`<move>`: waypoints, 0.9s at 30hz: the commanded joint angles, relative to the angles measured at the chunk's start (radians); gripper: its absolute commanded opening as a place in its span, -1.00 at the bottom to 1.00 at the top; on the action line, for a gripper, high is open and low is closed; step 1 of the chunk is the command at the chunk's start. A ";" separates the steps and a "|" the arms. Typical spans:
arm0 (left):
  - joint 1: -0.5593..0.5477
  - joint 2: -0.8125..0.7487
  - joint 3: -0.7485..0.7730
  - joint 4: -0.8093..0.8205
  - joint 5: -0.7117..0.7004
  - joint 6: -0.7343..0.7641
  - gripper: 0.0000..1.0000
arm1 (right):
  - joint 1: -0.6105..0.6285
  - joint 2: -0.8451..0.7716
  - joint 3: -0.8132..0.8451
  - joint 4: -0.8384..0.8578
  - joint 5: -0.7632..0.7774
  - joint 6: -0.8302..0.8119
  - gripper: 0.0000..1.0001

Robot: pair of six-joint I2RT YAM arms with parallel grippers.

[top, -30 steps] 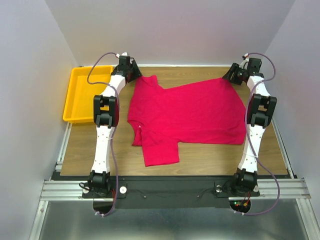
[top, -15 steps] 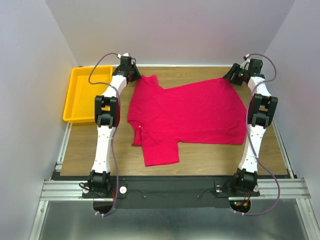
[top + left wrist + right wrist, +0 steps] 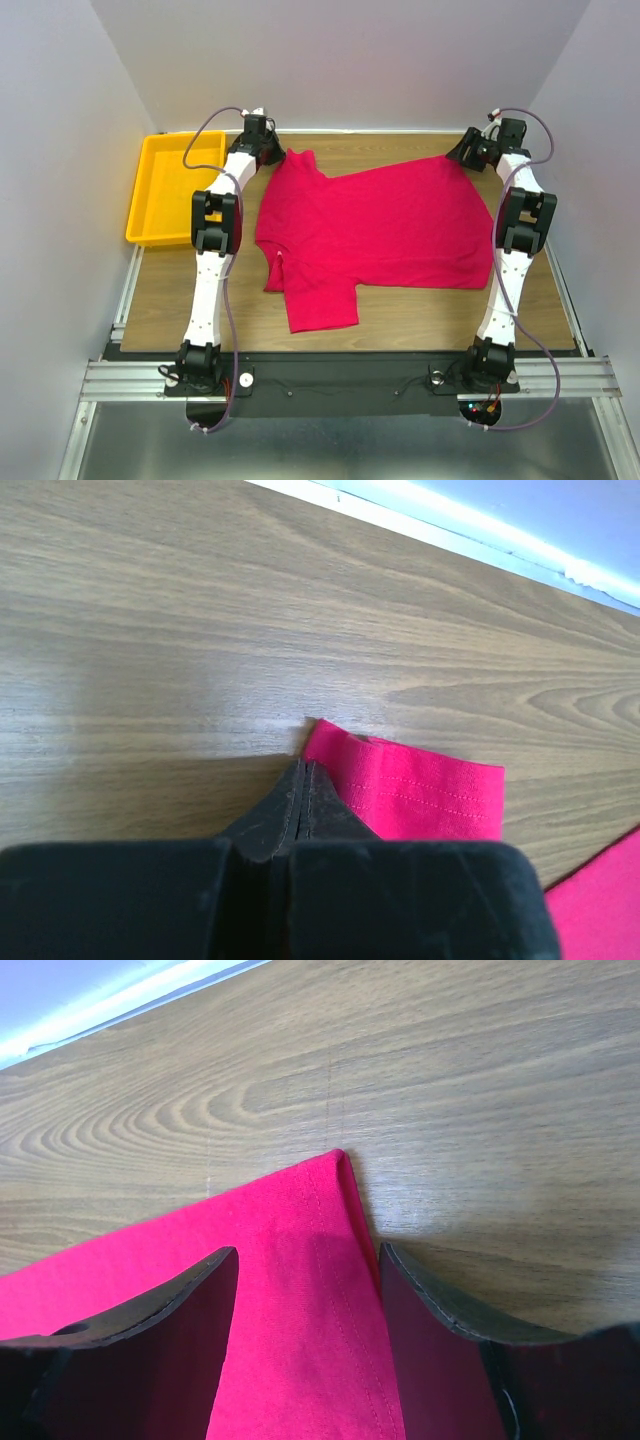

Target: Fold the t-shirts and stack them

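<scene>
The crimson t-shirt (image 3: 370, 225) lies spread flat on the wooden table, neck toward the left and hem toward the right. My left gripper (image 3: 272, 152) is at the far sleeve. In the left wrist view its fingers (image 3: 303, 768) are pressed together at the corner of the sleeve hem (image 3: 420, 790), and no cloth shows between them. My right gripper (image 3: 462, 156) is at the far right hem corner. In the right wrist view it (image 3: 308, 1250) stands open, one finger on each side of the hem corner (image 3: 300, 1200).
A yellow plastic tray (image 3: 135, 205) sits at the far left of the table, beside the left arm. White walls close in the back and both sides. Bare wood shows in front of the shirt and behind it.
The left gripper's fingers have closed at the sleeve corner and the wrist has shifted slightly right. The right arm and the shirt have not moved.
</scene>
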 commanded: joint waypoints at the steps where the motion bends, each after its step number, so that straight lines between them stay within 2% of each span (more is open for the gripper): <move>1: 0.004 -0.105 -0.063 0.032 -0.026 0.037 -1.00 | -0.010 -0.031 0.017 0.000 0.019 -0.003 0.29; 6: 0.016 -0.206 -0.133 0.095 -0.078 0.055 -1.00 | -0.010 -0.037 0.014 0.001 0.016 -0.001 0.29; 12: 0.019 -0.291 -0.210 0.078 -0.033 0.071 -1.00 | -0.010 -0.055 -0.008 0.001 0.013 -0.006 0.29; 22: 0.013 -0.507 -0.677 0.178 0.076 0.091 -1.00 | -0.014 -0.098 -0.060 0.000 0.008 -0.024 0.29; 27: -0.017 -0.572 -0.813 0.227 0.164 0.117 -1.00 | -0.016 -0.106 -0.071 0.001 0.005 -0.024 0.29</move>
